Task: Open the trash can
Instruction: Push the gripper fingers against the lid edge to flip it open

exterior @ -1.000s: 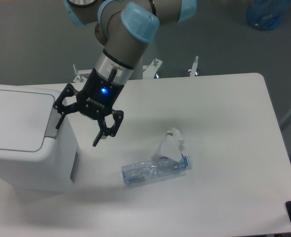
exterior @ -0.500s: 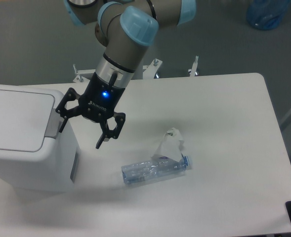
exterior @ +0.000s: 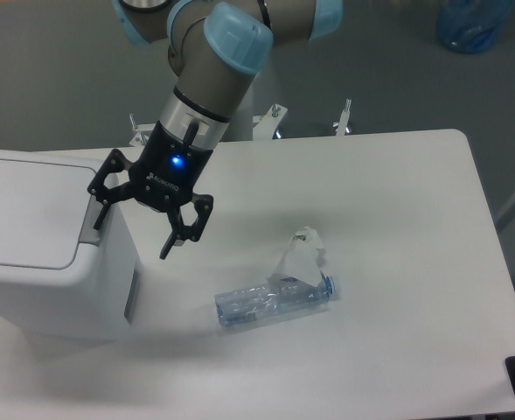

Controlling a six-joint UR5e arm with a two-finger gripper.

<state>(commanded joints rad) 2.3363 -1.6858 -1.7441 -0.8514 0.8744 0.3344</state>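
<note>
White trash can (exterior: 38, 254) lid down — end effector (exterior: 131, 236) spread wide, empty, one fingertip by grey tab (exterior: 89, 220).

Arm angled down-left; gripper (exterior: 131, 233) spread wide, blue light lit.

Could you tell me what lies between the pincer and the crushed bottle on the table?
Only bare white table between pincer and bottle, in the fixed camera view.
</note>
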